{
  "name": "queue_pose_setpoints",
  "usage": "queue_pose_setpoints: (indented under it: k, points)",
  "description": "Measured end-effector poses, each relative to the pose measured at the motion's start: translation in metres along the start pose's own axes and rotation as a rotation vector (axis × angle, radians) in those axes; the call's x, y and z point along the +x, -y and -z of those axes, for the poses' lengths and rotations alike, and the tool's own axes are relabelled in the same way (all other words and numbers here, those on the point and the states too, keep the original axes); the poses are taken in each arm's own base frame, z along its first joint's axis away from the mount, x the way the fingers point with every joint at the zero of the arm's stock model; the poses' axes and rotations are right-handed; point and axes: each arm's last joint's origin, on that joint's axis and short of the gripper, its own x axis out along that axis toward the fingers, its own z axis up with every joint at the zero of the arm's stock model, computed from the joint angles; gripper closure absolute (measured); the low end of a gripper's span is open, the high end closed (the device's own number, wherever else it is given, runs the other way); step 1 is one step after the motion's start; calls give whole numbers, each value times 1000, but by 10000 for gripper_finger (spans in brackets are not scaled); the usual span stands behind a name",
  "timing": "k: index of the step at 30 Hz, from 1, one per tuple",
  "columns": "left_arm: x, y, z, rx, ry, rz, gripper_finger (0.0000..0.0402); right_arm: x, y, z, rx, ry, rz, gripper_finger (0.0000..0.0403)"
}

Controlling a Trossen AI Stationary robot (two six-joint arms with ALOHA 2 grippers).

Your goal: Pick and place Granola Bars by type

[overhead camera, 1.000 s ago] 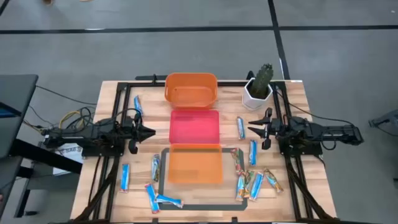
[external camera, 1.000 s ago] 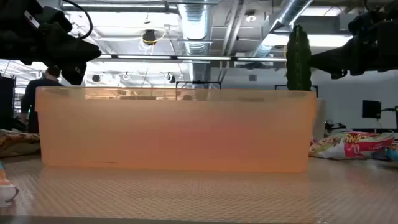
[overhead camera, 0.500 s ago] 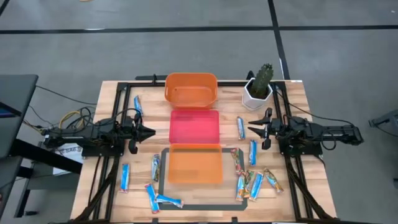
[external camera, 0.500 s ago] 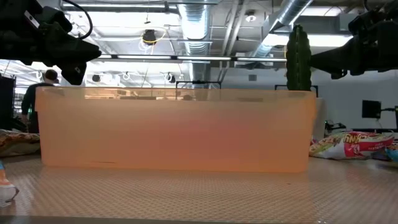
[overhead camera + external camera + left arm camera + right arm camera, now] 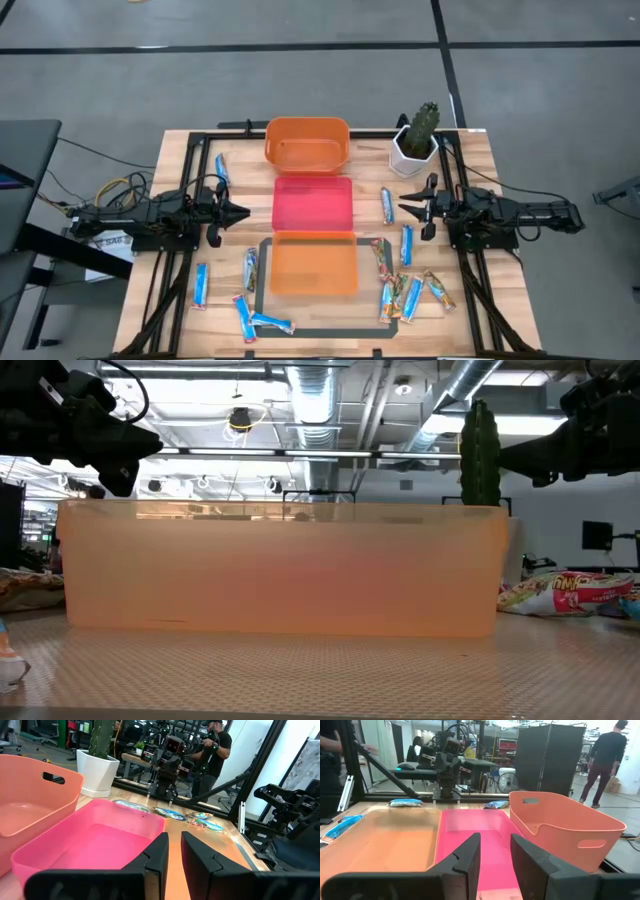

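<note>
Three trays sit in a row down the middle of the wooden surface (image 5: pixel 180 150): a deep orange bin (image 5: pixel 307 145) at the far end, a pink tray (image 5: pixel 313 204) touching it in the middle, and a flat orange tray (image 5: pixel 313 264) nearest the front edge. All three look empty.

Bars lie scattered on either side of the pink tray. To its left, one blue bar (image 5: pixel 222 167) lies near the far corner, another blue bar (image 5: pixel 202 285) lies beside the front tray, a multicoloured bar (image 5: pixel 251 269) lies just beside that tray's left edge, and two blue bars (image 5: pixel 258 320) cross near the front. To its right, a blue bar (image 5: pixel 386 205) lies just beside the pink tray, another (image 5: pixel 407 245) is a little nearer the front, and a mixed cluster (image 5: pixel 405 295) of blue and multicoloured bars lies beside the front tray's right edge.

Left claw (image 5: pixel 240 211) hangs just left of the pink tray, pointing at it, fingers (image 5: pixel 159 857) slightly apart with nothing between them. Right claw (image 5: pixel 406 207) hangs on the tray's opposite side, above the nearby blue bar, its fingers (image 5: pixel 469 855) also parted a little and empty.

A potted cactus (image 5: pixel 417 138) stands right of the bin. A person (image 5: pixel 214 751) stands in the room beyond.
</note>
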Motion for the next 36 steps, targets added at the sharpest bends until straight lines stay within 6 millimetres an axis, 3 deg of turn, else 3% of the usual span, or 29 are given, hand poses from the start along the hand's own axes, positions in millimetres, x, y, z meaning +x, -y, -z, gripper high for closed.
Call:
queue_pose_setpoints:
  k: [36]
  points:
    - [0,0,0,-24,0,1,358,0,0,0,0,0,1,301]
